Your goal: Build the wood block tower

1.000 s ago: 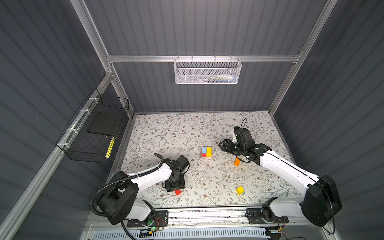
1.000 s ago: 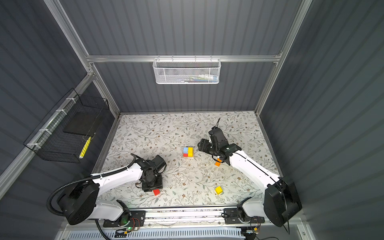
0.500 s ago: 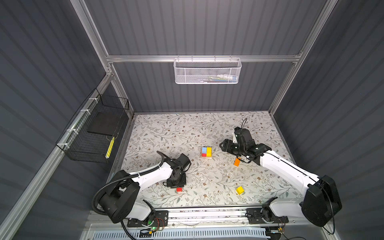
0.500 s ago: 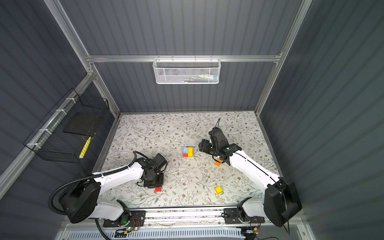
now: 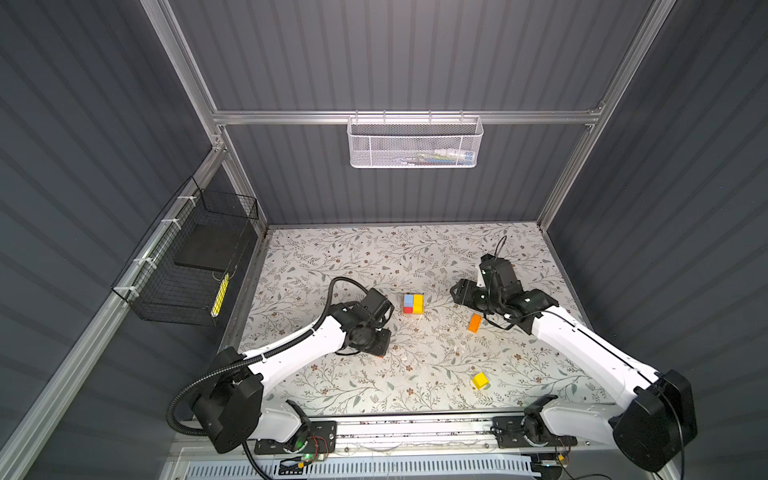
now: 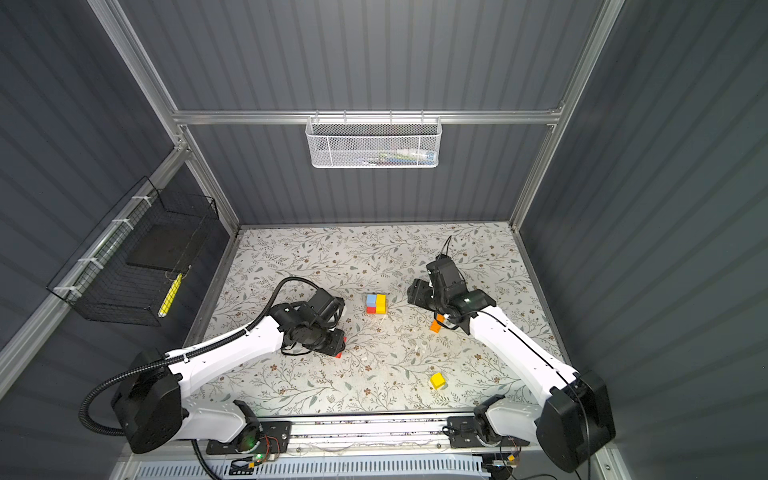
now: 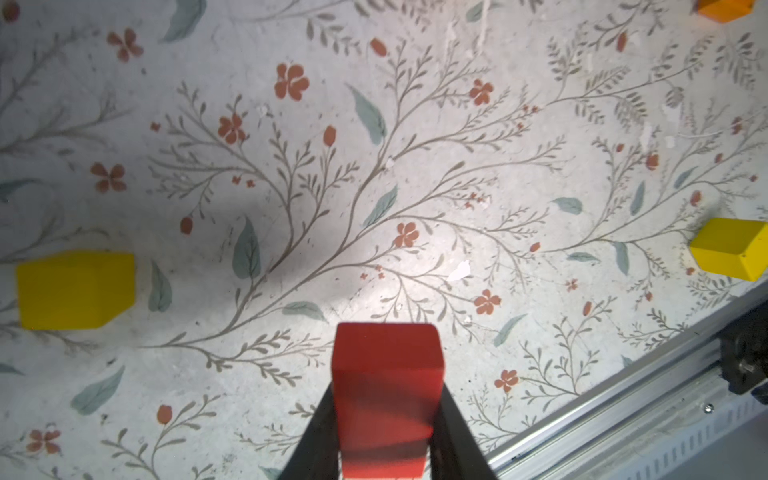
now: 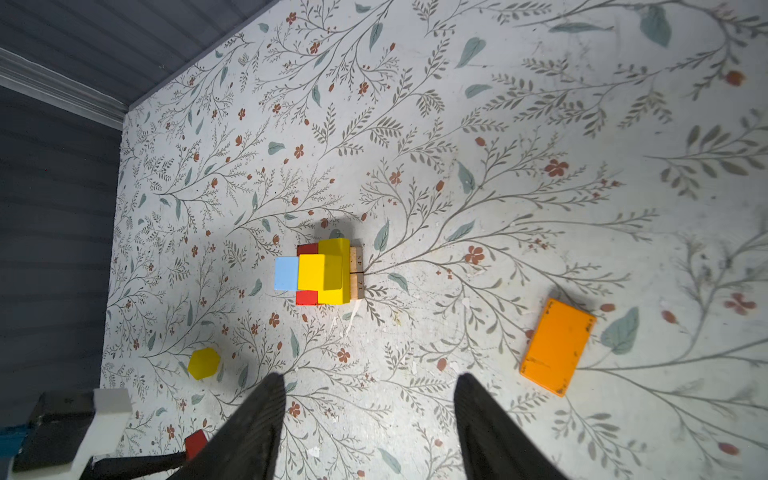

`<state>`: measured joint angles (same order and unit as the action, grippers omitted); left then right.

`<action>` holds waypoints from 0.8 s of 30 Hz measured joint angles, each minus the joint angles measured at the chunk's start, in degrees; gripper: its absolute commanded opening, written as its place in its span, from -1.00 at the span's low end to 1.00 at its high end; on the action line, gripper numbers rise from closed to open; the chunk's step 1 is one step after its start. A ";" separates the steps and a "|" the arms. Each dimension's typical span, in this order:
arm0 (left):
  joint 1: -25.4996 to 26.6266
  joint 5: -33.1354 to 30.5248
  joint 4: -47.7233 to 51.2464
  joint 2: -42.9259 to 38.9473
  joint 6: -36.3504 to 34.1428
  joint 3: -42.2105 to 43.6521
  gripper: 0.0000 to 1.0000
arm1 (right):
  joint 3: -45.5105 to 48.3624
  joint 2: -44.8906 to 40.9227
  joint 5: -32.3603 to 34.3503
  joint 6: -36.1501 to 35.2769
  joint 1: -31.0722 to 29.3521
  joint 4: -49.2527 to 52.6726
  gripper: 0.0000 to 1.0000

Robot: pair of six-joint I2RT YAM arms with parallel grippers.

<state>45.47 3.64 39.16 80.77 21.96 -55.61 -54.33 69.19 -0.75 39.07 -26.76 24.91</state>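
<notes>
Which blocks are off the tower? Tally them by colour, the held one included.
Red: 1, red block in left gripper
Orange: 1, orange brick
Yellow: 2, yellow cube beside that gripper, lone yellow cube
Total: 4

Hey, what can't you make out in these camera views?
Red block: both top views, mostly hidden under the left end effector.
Tower lower layers: both top views, covered by upper blocks.
White basket contents: both top views, blurred behind mesh.
Orange block: left wrist view, cut by edge.

Low tower (image 5: 412,304) at centre, blue, yellow, red; orange brick (image 5: 474,323) flat beside; yellow cube (image 5: 479,380) front right; red brick (image 7: 386,386) clamped, perhaps lifted.
</notes>
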 measured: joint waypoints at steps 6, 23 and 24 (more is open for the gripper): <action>3.76 -0.70 -0.02 6.21 -7.28 -7.17 -0.76 | 0.02 -6.21 2.14 -0.68 1.68 2.78 0.36; 14.58 -2.36 1.62 25.18 -22.64 -25.53 -0.80 | 1.73 -18.12 5.73 -2.05 4.76 7.93 0.40; 14.88 -2.19 1.77 26.84 -23.37 -26.71 -0.81 | 1.92 -18.78 5.81 -2.08 4.87 8.02 0.40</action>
<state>60.36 1.45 40.93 107.61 -1.41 -82.32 -52.40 50.41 5.06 36.99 -21.89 32.93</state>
